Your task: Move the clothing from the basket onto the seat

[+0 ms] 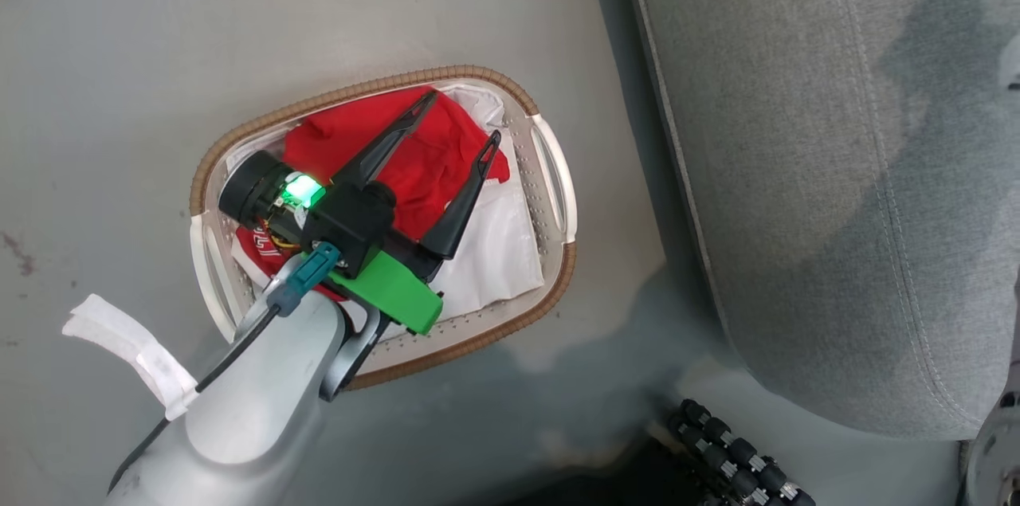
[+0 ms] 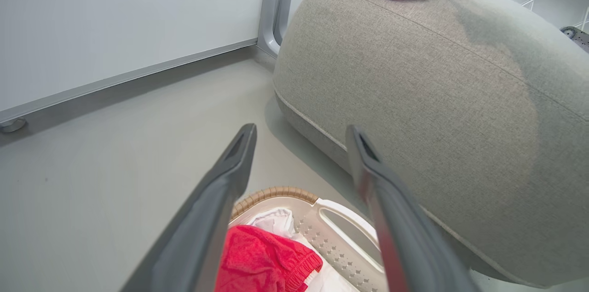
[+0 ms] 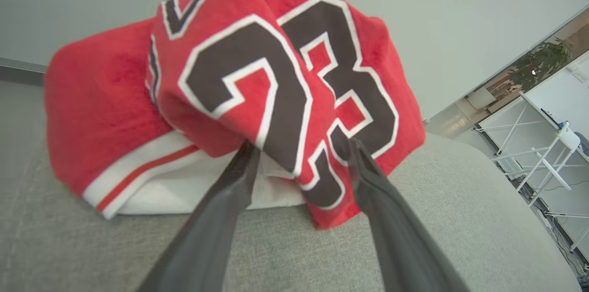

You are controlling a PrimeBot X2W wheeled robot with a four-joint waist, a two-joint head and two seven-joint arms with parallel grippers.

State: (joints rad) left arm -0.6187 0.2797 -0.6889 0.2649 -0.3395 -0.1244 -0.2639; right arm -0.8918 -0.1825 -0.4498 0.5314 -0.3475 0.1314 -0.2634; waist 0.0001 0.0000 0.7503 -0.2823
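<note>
Hovering above the small oval white plastic basket with a brown woven rim (image 1: 530,171), the left claw (image 1: 464,117) has its two dark fingers spread wide, with nothing between them. Under it a crumpled red garment (image 1: 422,163) lies inside the basket on the white fabric liner (image 1: 494,251). The basket stands on the grey floor (image 1: 119,52), just beside the large grey fabric-upholstered seat (image 1: 797,171). On top of that seat rests the other red garment with black-and-white "23" numerals (image 3: 276,99). The right claw (image 3: 302,145) points at it with fingers parted, their tips at the cloth's lower edge, not clamped on it.
</note>
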